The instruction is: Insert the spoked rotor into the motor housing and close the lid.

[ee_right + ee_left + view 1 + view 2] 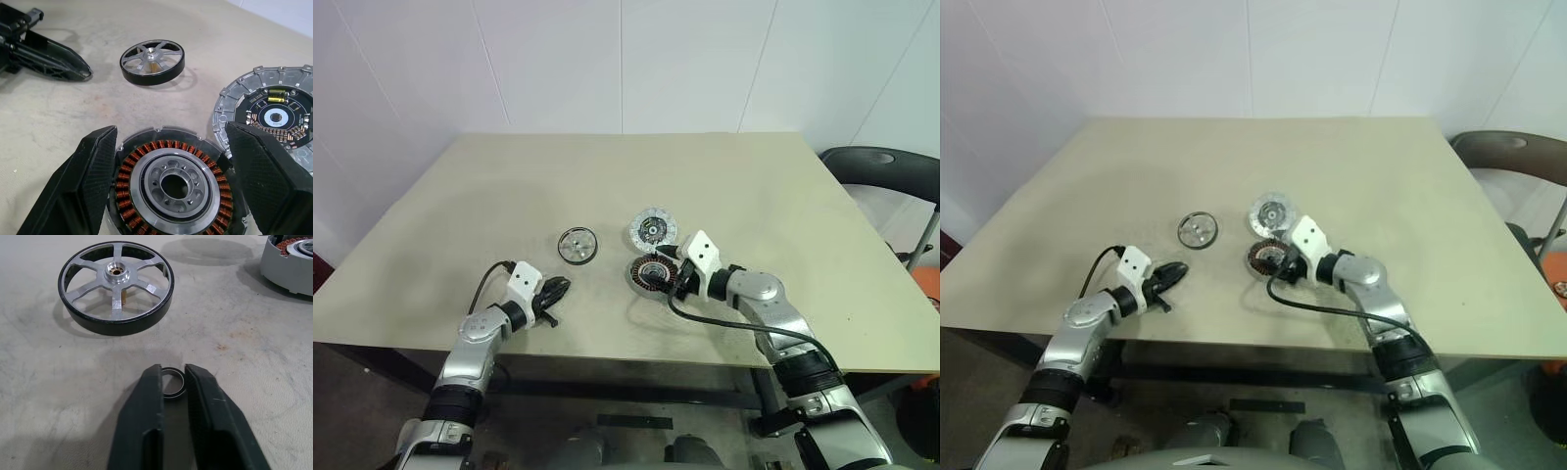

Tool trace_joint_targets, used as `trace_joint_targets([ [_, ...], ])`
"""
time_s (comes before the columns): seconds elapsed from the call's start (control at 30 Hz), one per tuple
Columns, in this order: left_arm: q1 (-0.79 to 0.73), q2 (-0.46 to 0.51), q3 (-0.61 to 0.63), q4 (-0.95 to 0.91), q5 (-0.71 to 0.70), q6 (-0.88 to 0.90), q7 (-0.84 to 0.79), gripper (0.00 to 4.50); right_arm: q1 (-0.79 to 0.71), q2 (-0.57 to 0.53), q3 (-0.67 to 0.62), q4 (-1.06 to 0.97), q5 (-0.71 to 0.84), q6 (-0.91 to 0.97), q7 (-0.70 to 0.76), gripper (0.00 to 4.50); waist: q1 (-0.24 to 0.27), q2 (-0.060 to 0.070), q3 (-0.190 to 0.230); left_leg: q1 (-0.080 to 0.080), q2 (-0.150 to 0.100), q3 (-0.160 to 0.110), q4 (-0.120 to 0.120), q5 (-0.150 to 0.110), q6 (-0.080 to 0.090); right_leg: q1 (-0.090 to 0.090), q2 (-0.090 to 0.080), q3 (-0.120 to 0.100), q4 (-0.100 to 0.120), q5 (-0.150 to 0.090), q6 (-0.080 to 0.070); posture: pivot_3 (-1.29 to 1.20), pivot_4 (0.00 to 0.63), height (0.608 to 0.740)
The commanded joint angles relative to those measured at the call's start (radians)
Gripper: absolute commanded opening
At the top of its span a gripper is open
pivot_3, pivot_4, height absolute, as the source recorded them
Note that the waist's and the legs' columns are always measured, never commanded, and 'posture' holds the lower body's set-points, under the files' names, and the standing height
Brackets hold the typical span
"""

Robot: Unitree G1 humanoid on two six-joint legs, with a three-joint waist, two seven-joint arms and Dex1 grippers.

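The spoked rotor (578,245), a dark-rimmed ring with silvery spokes, lies flat on the table (607,176). To its right lies the lid (653,230), silver-white with a dark centre. Just in front of the lid is the motor housing (171,186) with copper windings. My right gripper (171,128) hovers part open over the housing (651,274). My left gripper (172,369) rests low on the table in front of the rotor (116,281), its fingertips (151,377) pinched on a small dark ring (174,392).
A black cable (724,318) loops from the right wrist over the table's near edge. A dark chair (881,162) stands off the table's right side. Bare tabletop stretches beyond the three discs.
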Motion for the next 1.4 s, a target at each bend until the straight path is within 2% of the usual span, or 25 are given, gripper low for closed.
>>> trace_joint_targets([
  [0.03, -0.012, -0.008, -0.026, -0.009, 0.043, 0.024, 0.043, 0.94, -0.021, -0.020, -0.033, -0.036, 0.025, 0.004, 0.012, 3.72, 0.001, 0.000, 0.000, 0.000, 0.000, 0.000, 0.000, 0.000, 0.000, 0.000, 0.000, 0.000, 0.000, 0.000, 0.000, 0.00, 0.000, 0.740],
  [0.23, -0.069, -0.037, -0.035, -0.048, 0.043, 0.039, 0.064, 0.94, -0.032, -0.068, -0.049, -0.007, 0.025, 0.020, 0.032, 3.72, 0.002, 0.000, 0.000, 0.000, 0.000, 0.000, 0.000, 0.000, 0.000, 0.000, 0.000, 0.000, 0.000, 0.000, 0.000, 0.00, 0.000, 0.740],
  [0.43, -0.169, -0.084, -0.057, -0.059, 0.003, 0.077, -0.004, 0.94, -0.049, -0.104, -0.048, 0.039, 0.010, 0.010, 0.042, 3.72, -0.003, -0.002, 0.000, -0.006, 0.000, 0.000, 0.000, 0.000, 0.000, -0.005, 0.000, 0.000, -0.001, 0.000, 0.000, 0.00, 0.000, 0.740],
  [0.73, -0.339, -0.154, -0.079, 0.083, -0.025, 0.076, -0.107, 0.94, -0.049, -0.130, -0.040, 0.051, 0.003, 0.022, 0.065, 3.72, -0.014, -0.003, 0.000, -0.011, 0.000, 0.001, 0.001, 0.000, 0.000, -0.006, 0.000, 0.000, -0.001, 0.001, 0.001, 0.00, 0.000, 0.740],
  [1.0, -0.431, -0.224, -0.079, 0.179, -0.073, 0.115, -0.227, 0.94, -0.034, -0.180, -0.057, 0.030, 0.029, 0.063, 0.115, 3.72, -0.029, -0.004, 0.000, -0.012, -0.001, 0.000, 0.002, 0.000, 0.000, -0.006, 0.000, -0.001, -0.001, 0.001, 0.002, 0.00, 0.000, 0.740],
  [1.4, -0.496, -0.244, -0.159, 0.359, 0.018, 0.021, -0.293, 0.94, -0.012, -0.193, -0.072, 0.000, 0.030, 0.076, 0.105, 3.72, -0.031, -0.004, 0.000, -0.012, -0.001, 0.000, 0.003, 0.000, 0.000, -0.006, 0.000, -0.001, -0.001, 0.001, 0.002, 0.00, 0.000, 0.740],
])
